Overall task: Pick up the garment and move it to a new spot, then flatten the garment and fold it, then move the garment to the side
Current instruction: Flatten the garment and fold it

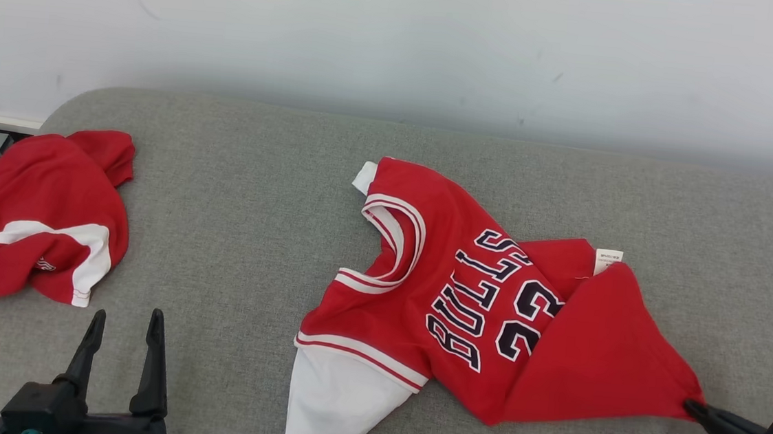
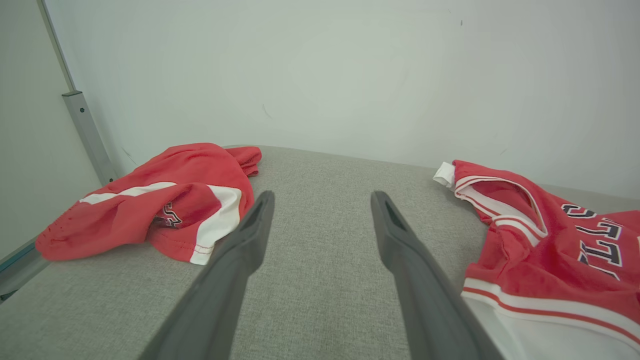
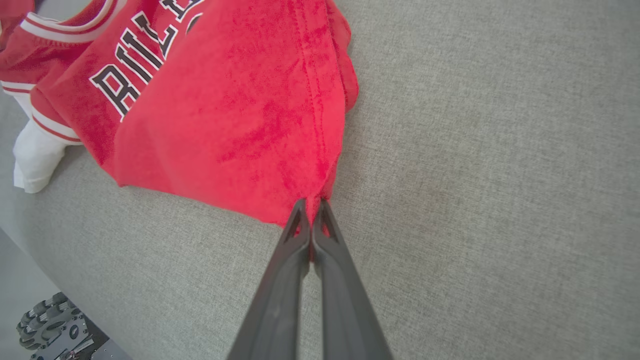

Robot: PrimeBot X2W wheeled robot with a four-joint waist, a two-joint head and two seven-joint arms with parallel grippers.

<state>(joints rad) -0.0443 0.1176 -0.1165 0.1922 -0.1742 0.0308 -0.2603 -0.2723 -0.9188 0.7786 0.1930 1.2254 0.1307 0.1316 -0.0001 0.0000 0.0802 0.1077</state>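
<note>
Pinching a cloth corner at four o'clock, our right gripper [image 1: 691, 405] is clenched on the red jersey [image 1: 463, 299], which lies rumpled midway across the grey pad [image 1: 243, 192]. Our left gripper [image 1: 126, 321] hovers at seven o'clock, spread wide and empty. We should lift slowly so the fold falls open, keeping clear of the other red garment [image 1: 35, 217] at nine o'clock.

it looks like a robot test room rather than a home: a bare white wall [image 1: 400, 39] with scuff marks, a wide table [image 1: 237, 184] padded in grey cloth, a metal post [image 2: 87, 130] in the corner, and the robot's ridged wheel [image 3: 47, 317] on a plain grey floor [image 3: 15, 270].
</note>
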